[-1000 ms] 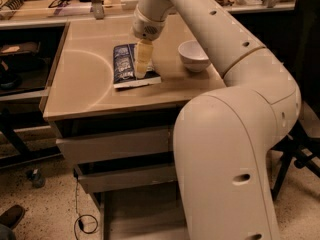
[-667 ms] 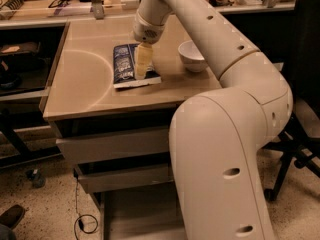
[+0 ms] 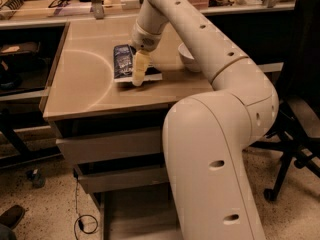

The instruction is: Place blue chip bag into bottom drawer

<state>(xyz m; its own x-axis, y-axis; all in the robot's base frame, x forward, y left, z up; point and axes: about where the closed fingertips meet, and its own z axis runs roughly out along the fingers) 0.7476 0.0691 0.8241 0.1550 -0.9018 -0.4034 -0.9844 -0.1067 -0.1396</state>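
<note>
The work surface is a smooth tan cabinet top (image 3: pixel 85 89) with a faint curved mark across it. A cluttered workbench runs behind it, and the floor below is speckled.

The blue chip bag (image 3: pixel 122 61) lies flat on the cabinet top, toward the back and right of centre. It is crinkled dark navy foil with white print and a pale strip along its near edge. A white bowl (image 3: pixel 186 58), round and glossy, sits near the bag on the right, partly hidden by the arm.

The gripper (image 3: pixel 138 77) points down over the middle of the bag, with its cream tip at the middle of the bag's near edge. I cannot tell from this view how far it is open, nor whether it has hold of the bag.

Step in hand, as I judge it: acquiring the bag. The bag rests on the top, so the task is at an early stage.

The bottom drawer (image 3: pixel 135 211) stands pulled out at the foot of the cabinet. It is a shallow grey-beige tray with a flat floor, partly covered by the robot's large rounded body.

Next move, in my estimate:
- Secure a firm pinch, as thin foil will crumple and may slide on the smooth top.
- Lift the bag clear of the top.
- Carry it forward past the front edge.
- Lower it into the tray
</note>
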